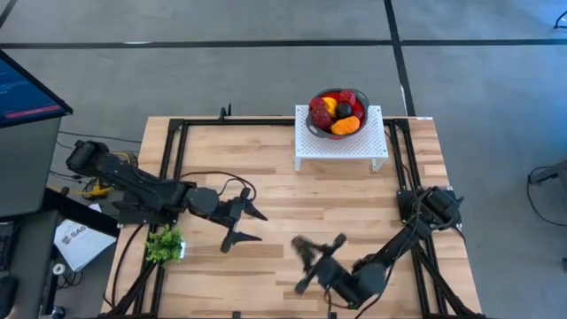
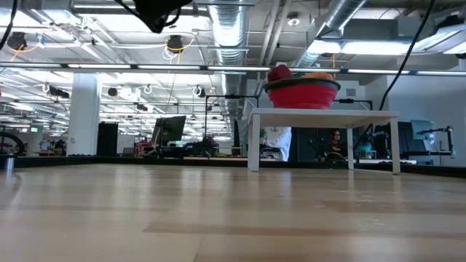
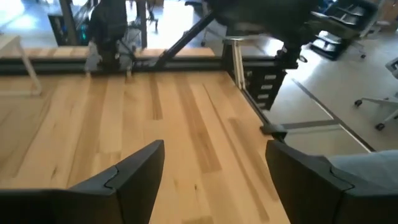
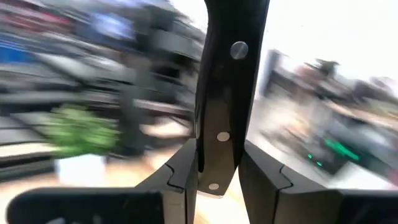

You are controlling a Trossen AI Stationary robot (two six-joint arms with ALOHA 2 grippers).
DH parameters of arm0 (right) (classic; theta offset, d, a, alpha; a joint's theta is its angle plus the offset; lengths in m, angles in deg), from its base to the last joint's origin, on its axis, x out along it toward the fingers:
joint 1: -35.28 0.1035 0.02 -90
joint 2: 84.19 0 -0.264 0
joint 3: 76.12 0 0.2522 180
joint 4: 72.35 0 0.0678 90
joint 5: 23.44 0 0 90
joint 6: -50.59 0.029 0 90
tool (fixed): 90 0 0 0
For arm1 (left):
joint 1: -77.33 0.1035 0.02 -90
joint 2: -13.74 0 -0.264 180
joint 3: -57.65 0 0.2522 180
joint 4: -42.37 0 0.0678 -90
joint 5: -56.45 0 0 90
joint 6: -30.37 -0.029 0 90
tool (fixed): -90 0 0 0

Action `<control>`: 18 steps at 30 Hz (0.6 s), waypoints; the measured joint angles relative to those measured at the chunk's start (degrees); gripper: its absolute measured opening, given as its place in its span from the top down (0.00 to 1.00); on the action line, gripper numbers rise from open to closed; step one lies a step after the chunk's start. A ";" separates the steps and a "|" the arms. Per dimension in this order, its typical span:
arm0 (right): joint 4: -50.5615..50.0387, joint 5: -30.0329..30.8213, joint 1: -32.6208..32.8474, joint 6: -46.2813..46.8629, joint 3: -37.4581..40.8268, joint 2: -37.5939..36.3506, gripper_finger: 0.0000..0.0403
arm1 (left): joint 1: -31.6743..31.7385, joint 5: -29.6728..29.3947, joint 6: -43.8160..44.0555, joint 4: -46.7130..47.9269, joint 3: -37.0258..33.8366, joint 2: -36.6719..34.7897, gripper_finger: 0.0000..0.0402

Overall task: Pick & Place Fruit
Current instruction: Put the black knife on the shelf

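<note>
Several glossy rounded fruit [image 1: 337, 112], red, orange, yellow and dark, fill the red bowl [image 2: 301, 94] on the white stand [image 1: 341, 146]. I see the left gripper [image 1: 245, 223] spread empty; the right gripper [image 4: 217, 168] clamps a riveted black-handled knife [image 4: 227, 93].

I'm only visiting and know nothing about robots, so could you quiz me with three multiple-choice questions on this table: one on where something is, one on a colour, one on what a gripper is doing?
1. Where is the pile of small rounded toy fruit?
A. In the bowl on the small white stand
B. Scattered on the wooden table
C. Beside the leafy green bunch

2. What colour is the round bowl?
A. Blue
B. Red
C. White

3. What is the right gripper doing?
A. Hanging open, empty
B. Gripping a fruit
C. Shut on the black-handled knife

Answers: 1 A, the high view shows it there; 2 B, the low view shows a red side; 3 C, the right wrist view shows the handle clamped between the fingers.
</note>
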 joint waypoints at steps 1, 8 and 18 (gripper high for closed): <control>-5.21 -5.67 -0.29 4.97 -0.06 -0.02 0.79 | 0.00 -0.08 0.27 1.90 0.00 -1.29 0.32; -38.16 -22.58 -7.01 38.44 -2.08 -2.86 0.79 | -0.81 -5.41 2.51 12.06 0.00 -8.33 0.32; -108.98 -30.87 -14.57 92.60 -4.76 -24.87 0.78 | -2.16 -10.47 5.04 12.62 -4.56 -9.24 0.32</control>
